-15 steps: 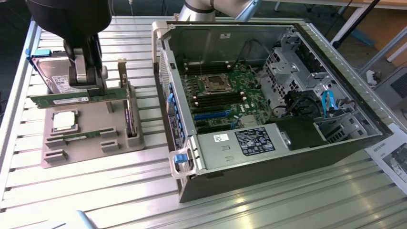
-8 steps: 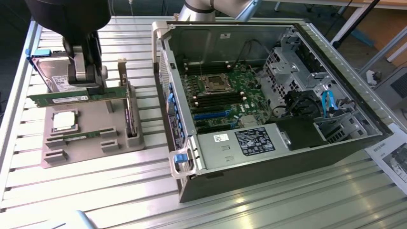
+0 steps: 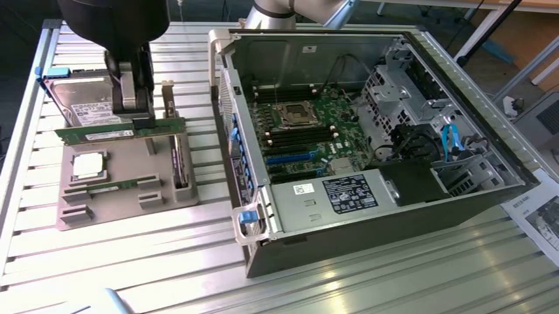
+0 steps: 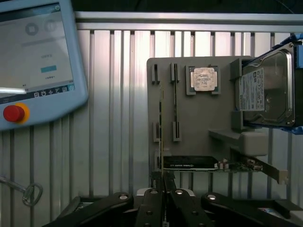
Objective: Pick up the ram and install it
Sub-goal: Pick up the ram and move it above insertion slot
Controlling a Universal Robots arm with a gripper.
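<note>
Ram [image 3: 118, 133] | looks thin, light, stiff, easy to snap | gripper [image 3: 133, 118] pinches its middle, above gray tray [image 3: 105, 206]

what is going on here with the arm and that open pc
The arm's claw is shut on one ram, gripping it along its top edge above the front of the grey holder. A second ram sits in the holder near the processor. The open PC lies to the exterior view's right with its board exposed. The ram in the claw is not in the PC yet.
</note>
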